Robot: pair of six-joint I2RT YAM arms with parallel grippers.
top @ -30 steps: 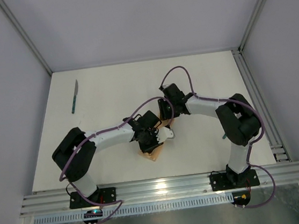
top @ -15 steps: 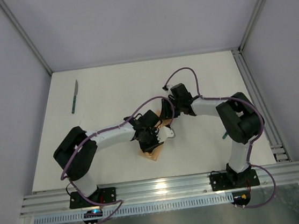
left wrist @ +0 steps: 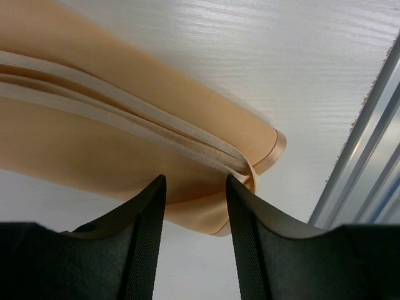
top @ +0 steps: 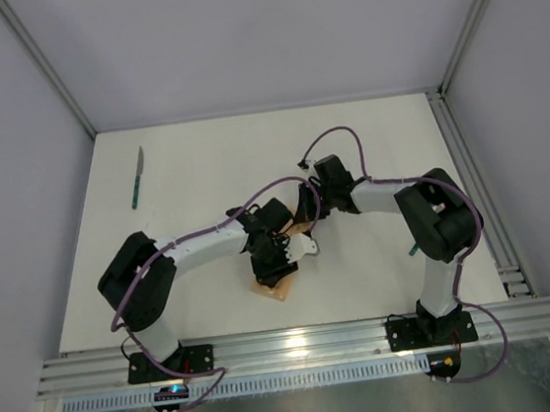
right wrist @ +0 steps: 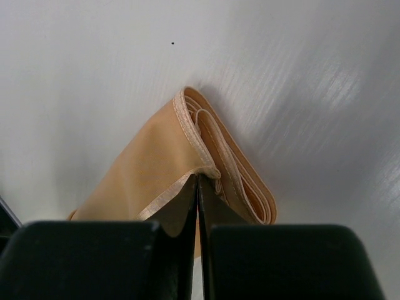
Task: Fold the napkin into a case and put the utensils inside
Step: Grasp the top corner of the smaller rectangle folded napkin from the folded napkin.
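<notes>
The peach-orange napkin [top: 277, 287] lies folded in several layers near the table's front, mostly hidden under both grippers in the top view. My left gripper [left wrist: 195, 187] stands open over one end of the folded napkin [left wrist: 112, 150], its fingertips either side of the cloth's edge and not pinching it. My right gripper [right wrist: 199, 180] is shut on the hemmed top-layer corner of the napkin [right wrist: 150, 169] at the other end. The knife [top: 138, 177], teal handle and silver blade, lies far off at the back left. A teal sliver [top: 412, 247] shows beside the right arm; I cannot tell what it is.
An aluminium rail [left wrist: 369, 144] runs along the table's front edge close to the napkin's end. The left arm [top: 191, 250] and right arm [top: 393, 197] curve in from either side and meet over the napkin. Grey walls close the table in.
The right gripper shut on the napkin's corner. The left gripper opened and let the cloth go.
</notes>
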